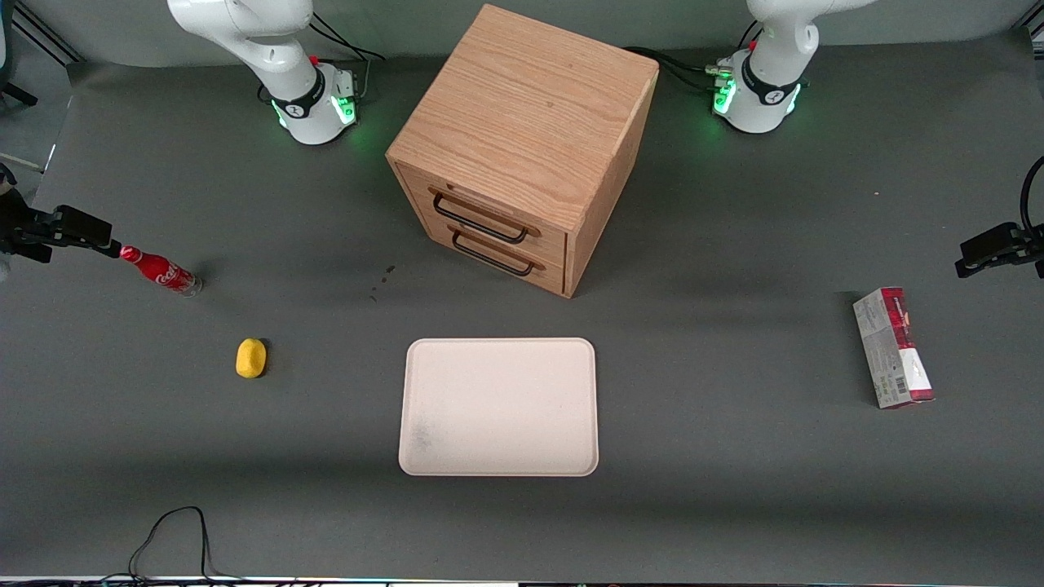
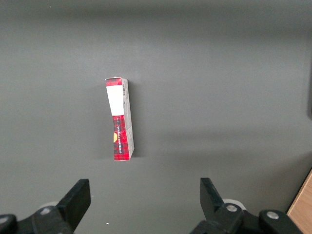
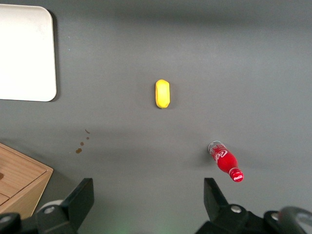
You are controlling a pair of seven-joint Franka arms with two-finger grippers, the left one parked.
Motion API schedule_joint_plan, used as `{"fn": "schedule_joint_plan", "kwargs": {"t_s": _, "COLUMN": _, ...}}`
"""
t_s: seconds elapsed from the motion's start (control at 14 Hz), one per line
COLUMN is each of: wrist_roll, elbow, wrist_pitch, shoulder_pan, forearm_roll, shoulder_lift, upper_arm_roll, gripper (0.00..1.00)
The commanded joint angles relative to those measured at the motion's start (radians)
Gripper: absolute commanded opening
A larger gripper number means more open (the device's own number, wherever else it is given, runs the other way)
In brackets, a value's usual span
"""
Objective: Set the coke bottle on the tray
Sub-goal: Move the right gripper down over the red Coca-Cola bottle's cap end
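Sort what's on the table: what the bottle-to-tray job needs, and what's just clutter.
Job: coke bottle, standing on the table; tray, bare; gripper, open, high above the table, holding nothing.
Clutter: yellow lump, drawer cabinet, carton box.

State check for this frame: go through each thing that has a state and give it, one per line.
coke bottle: capped, upright on the table, not held.
tray: flat on the table, nothing on it.
drawer cabinet: both drawers shut.
carton box: lying on its side.
yellow object: resting on the table.
gripper: open, above the table, holding nothing.
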Motion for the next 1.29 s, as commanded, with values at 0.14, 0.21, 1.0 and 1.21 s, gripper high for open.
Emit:
{"fn": "schedule_joint_plan", "kwargs": {"t_s": 0.14, "wrist_roll": -0.018, "elbow": 0.004, "wrist_pitch": 0.002, "shoulder_pan": -0.001, "forearm_roll": -0.003, "shoulder_lift": -0.004, "upper_arm_roll": -0.003, "gripper": 1.00}}
{"fn": "schedule_joint_plan", "kwargs": {"t_s": 0.21, "wrist_roll": -0.019, "elbow": 0.005, "wrist_pitch": 0.002, "shoulder_pan": -0.003, "forearm_roll": -0.003, "shoulder_lift": -0.004, "upper_arm_roll": -0.003, "gripper": 1.00}}
{"fn": "schedule_joint_plan", "kwargs": {"t_s": 1.0, "wrist_roll": -0.310, "elbow": -0.263, "wrist_pitch": 0.105, "shoulder_pan": 0.002, "forearm_roll": -0.066, "shoulder_lift": -0.192, "upper_arm_roll": -0.299, "gripper": 1.00}}
{"fn": "schedule_joint_plan", "kwargs": {"t_s": 1.21, "wrist_roll": -0.317, "elbow": -0.430, "wrist_pitch": 0.185, "shoulder_pan": 0.002, "forearm_roll": -0.101, "shoulder_lift": -0.319, "upper_arm_roll": -0.333, "gripper": 1.00}}
